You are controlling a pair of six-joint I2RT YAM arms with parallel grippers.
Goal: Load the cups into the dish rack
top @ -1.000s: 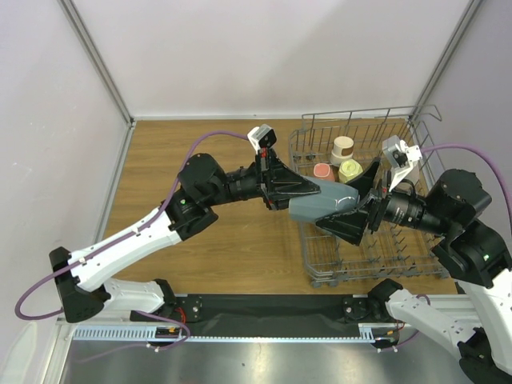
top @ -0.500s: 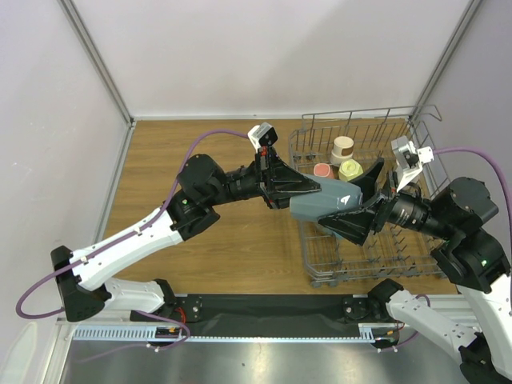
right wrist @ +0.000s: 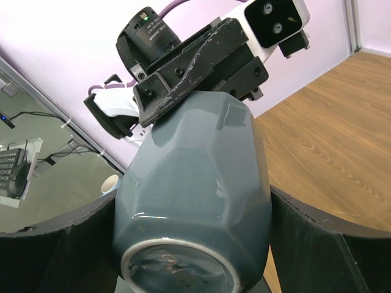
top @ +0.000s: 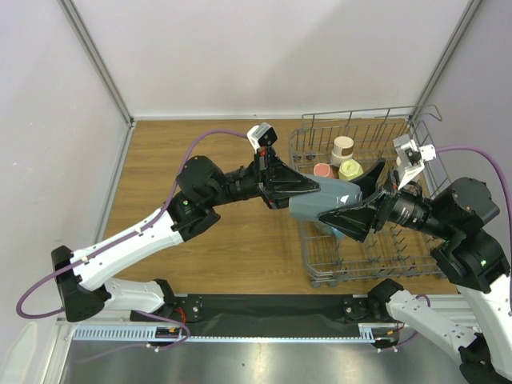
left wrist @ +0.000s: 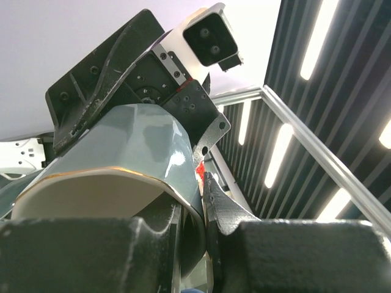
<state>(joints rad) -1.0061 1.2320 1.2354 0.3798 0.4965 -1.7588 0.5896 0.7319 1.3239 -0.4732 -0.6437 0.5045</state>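
Left arm (top: 136,236) and right arm (top: 424,312): white shells, black joints.
We note purple cables (top: 210,138), white wrist cameras (top: 262,136), and black jaws studded with screws.

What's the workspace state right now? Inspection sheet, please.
Surface: wooden table, rack on its right side.
Job's things: dish rack holds a beige cup, pink cup and yellow-cream cup. The grey-blue cup is held up between both grippers by the rack's left side.
Clutter: nothing seen.
Grippers: left gripper pinches the grey-blue cup's rim. The right gripper straddles its base end; contact unclear.
Cables: left purple cable arcs over its arm; right purple cable likewise.
Surroundings: pale walls, metal frame post.
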